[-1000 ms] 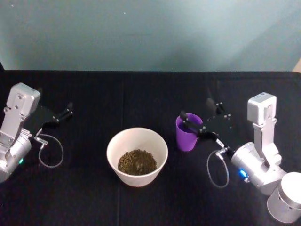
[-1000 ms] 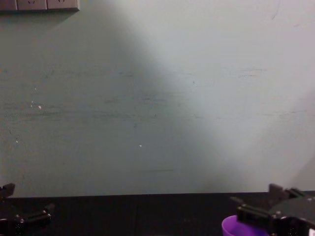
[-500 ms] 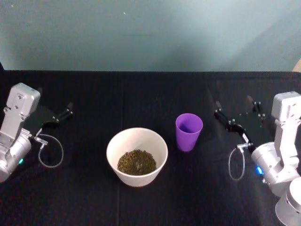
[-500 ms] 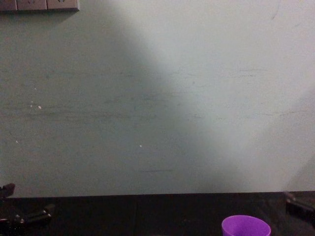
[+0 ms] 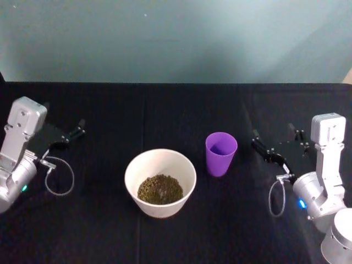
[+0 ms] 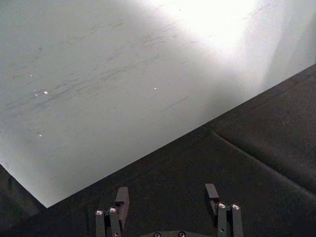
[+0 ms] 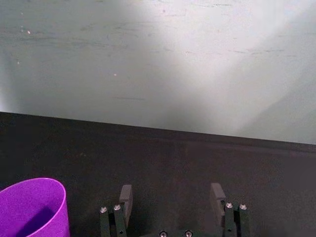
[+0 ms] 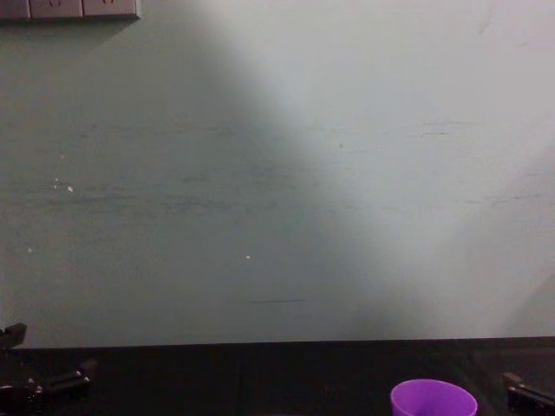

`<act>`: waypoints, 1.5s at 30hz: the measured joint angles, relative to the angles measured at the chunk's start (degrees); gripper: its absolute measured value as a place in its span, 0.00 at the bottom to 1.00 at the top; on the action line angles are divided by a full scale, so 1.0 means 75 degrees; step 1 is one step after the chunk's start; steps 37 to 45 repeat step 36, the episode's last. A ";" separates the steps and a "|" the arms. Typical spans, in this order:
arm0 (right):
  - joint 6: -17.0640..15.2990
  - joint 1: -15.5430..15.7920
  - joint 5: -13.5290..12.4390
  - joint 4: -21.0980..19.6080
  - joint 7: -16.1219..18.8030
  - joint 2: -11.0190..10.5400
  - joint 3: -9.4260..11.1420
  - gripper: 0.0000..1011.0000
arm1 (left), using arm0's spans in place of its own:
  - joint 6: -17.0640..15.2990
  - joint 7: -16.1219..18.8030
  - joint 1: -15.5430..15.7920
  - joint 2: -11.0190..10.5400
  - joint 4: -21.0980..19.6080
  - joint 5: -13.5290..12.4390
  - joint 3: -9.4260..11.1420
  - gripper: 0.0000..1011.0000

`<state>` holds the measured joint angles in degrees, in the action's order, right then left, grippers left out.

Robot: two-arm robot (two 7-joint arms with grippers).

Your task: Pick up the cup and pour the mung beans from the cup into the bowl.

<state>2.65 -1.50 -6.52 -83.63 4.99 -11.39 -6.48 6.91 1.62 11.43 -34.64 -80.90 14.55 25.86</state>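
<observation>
Purple cup (image 5: 221,153) is standing upright on the black surface (image 5: 165,110), right of centre, with its wide rim facing up and nothing touching it. Just to its left and a little nearer, the white bowl (image 5: 160,182) is sitting on the same surface, holding a small mound of mung beans (image 5: 160,188) in its bottom.

The right arm is resting at the right side of the surface, its silver wrist angling inward and its black claw (image 5: 273,144) pointing toward the far left, near the cup but apart from it. In the right wrist view the right claw (image 7: 172,196) is showing both fingers spread wide, gripping nothing, with bare dark cloth between them and the cup's rim (image 7: 30,207) lying off to one side.

The left arm is sitting at the left edge of the surface, well apart from the bowl, its wrist tilting up and its black claw (image 5: 74,132) pointing toward the far right. In the left wrist view the left claw (image 6: 168,198) is likewise standing wide open and empty over the black cloth, facing the pale wall.

From the chest view the cup's rim (image 8: 433,399) is peeking up at the lower right, with a dark fingertip (image 8: 525,393) of the right claw just beyond it at the edge.

No brand, label or legible writing is showing on the cup, bowl or arms.
</observation>
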 joint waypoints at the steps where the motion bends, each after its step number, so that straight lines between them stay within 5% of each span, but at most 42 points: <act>1: 0.0002 0.0000 -0.0006 -0.0004 0.0000 -0.0002 -0.0002 0.99 | 0.0000 0.0000 0.0000 0.0000 0.0000 0.0000 0.0000 0.99; 45: 0.0034 -0.0001 -0.0057 -0.0033 0.0028 -0.0016 -0.0020 0.99 | 0.0000 0.0000 0.0000 0.0000 0.0000 0.0000 0.0000 0.99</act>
